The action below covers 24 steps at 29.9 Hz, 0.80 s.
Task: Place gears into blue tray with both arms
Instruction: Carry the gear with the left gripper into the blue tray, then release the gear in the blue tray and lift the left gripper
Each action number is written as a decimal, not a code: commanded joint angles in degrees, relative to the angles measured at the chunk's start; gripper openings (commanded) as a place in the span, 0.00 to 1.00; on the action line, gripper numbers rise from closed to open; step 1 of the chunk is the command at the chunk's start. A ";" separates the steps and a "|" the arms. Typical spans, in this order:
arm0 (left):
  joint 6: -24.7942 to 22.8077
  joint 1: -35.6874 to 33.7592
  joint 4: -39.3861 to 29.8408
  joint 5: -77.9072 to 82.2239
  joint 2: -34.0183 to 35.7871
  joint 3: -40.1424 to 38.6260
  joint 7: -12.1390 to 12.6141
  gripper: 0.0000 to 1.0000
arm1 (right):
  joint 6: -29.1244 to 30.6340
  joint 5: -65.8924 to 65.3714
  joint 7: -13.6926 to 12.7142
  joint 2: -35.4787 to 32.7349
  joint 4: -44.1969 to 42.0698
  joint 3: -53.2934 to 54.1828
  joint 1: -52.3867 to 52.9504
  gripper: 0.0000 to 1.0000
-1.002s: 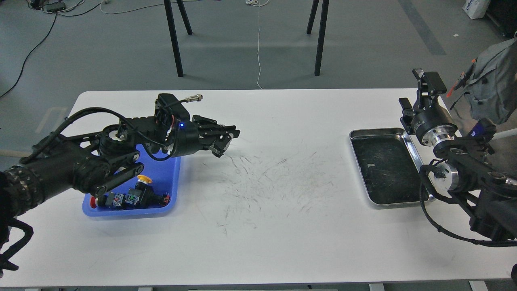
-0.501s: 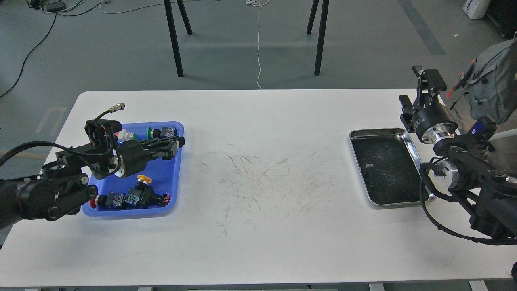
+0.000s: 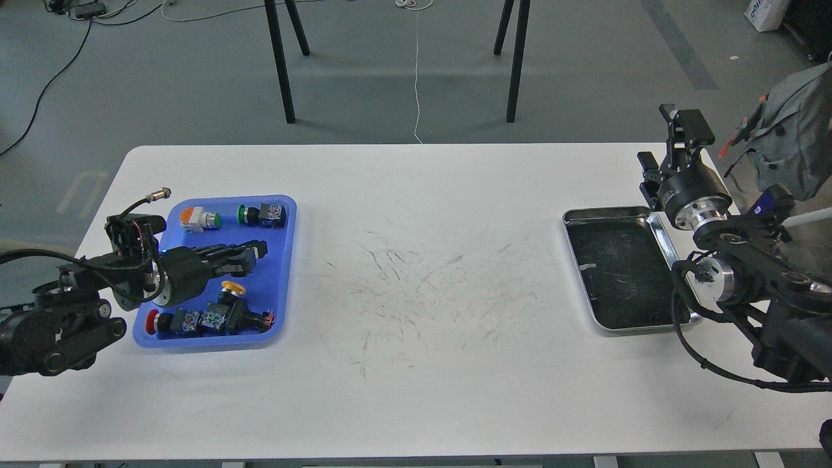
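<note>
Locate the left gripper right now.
In the head view the left gripper is at the table's left side, over the blue tray, between the green-capped switch farther back and the yellow-capped switch nearer the camera.

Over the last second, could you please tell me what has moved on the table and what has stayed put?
The left end effector drew back leftward, from the table right of the blue tray to above the tray's middle, uncovering two push-button switches at its far end. I see nothing gripped or released. The right end effector barely shifted; the silver tray stayed put.
</note>
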 commanded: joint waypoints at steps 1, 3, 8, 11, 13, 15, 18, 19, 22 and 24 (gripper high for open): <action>0.08 0.36 0.19 -0.13 0.70 -0.01 0.01 0.13 | 0.00 0.00 0.00 0.00 0.26 0.00 -0.05 0.95; 0.17 0.45 0.28 0.05 0.70 -0.01 0.01 0.13 | 0.00 0.00 0.00 0.00 0.44 0.00 0.04 0.95; 0.17 0.45 0.45 -0.13 0.70 -0.01 0.01 0.15 | 0.00 0.00 0.00 0.00 0.53 0.00 0.13 0.95; 0.17 0.54 0.45 -0.13 0.61 -0.01 0.01 0.18 | 0.00 -0.08 0.00 -0.09 0.53 -0.08 0.04 0.95; 0.26 0.54 0.54 -0.22 0.61 -0.10 0.01 0.23 | 0.00 -0.08 0.00 0.00 0.53 -0.70 0.04 0.95; 0.26 0.54 0.54 -0.22 0.52 -0.10 0.01 0.25 | 0.00 -0.08 0.00 0.00 0.53 -0.96 0.13 0.95; 0.35 0.45 0.63 -0.22 0.52 -0.10 0.01 0.29 | 0.00 -0.08 0.00 0.00 0.53 -0.96 0.13 0.95; 0.35 0.45 0.63 -0.22 0.52 -0.10 0.01 0.29 | 0.00 -0.08 0.00 0.00 0.53 -0.96 0.13 0.95; 0.35 0.45 0.63 -0.22 0.43 -0.10 0.01 0.32 | 0.00 -0.08 0.00 0.09 0.53 -0.96 0.13 0.95; 0.43 0.45 0.63 -0.22 0.52 -0.10 0.01 0.34 | 0.00 -0.08 0.00 0.18 0.53 -0.96 0.04 0.95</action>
